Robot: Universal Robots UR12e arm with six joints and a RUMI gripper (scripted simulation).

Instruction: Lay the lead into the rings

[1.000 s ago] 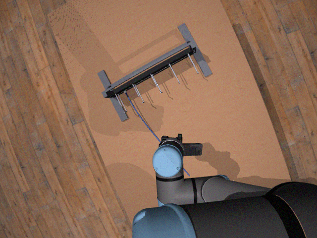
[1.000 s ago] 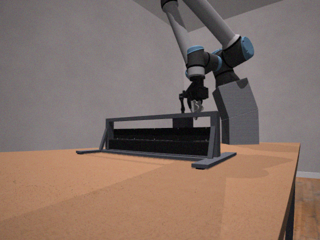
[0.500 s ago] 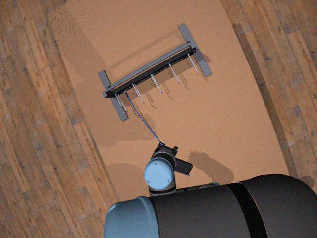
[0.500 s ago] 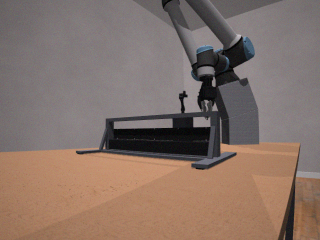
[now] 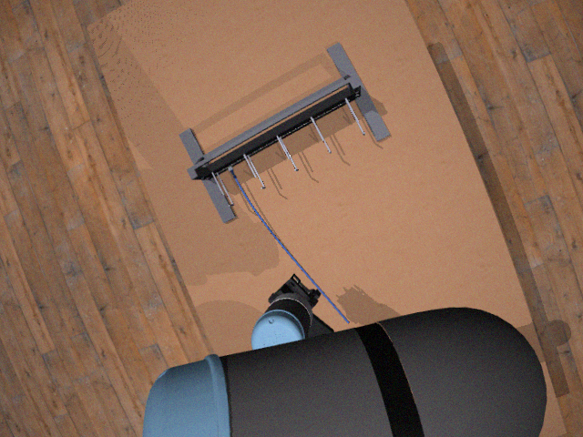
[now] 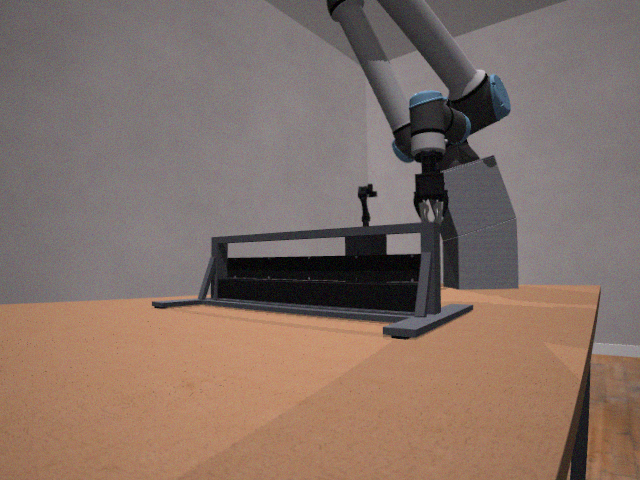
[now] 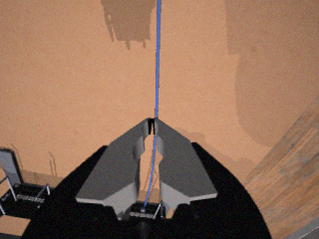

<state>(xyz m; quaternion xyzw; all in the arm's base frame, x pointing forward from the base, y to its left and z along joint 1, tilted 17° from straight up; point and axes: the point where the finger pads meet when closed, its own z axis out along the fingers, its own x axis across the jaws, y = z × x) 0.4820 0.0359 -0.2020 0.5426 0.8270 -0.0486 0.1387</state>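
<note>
Wrist view: two grey, wedge-shaped metal fingers (image 6: 431,221) (image 5: 302,288) are clenched, tips together, with nothing gripped between them. The thin blue network lead (image 7: 158,60) (image 5: 282,243) passes beneath the fingers, almost directly under their tips. Its long axis runs from the rack behind them to beyond the tips ahead, across the direction in which the fingers close. That alignment should suit a grasp once the fingers part and go down on either side. The single arm (image 5: 461,367) (image 6: 428,121) reaches in from the side opposite the rack.

From the fingers toward the rack, the lead bends gently and ends at its plugged port near the rack's left end as you face the ports. The other way, it runs to a loose end beyond the tips, seen in the top view.

Farther off stands the upright grey-framed, free-standing rack (image 5: 339,58) (image 6: 320,232) (image 7: 10,166) on the tan tabletop (image 5: 424,211) (image 6: 258,387) (image 7: 65,80). The three target rings, slender steel loops (image 5: 287,152) (image 5: 321,135) (image 5: 355,117), lie toward its right end; the lead is in none of them. The second ring from the left stands between the plug and those targets, so the lead could snag there.
</note>
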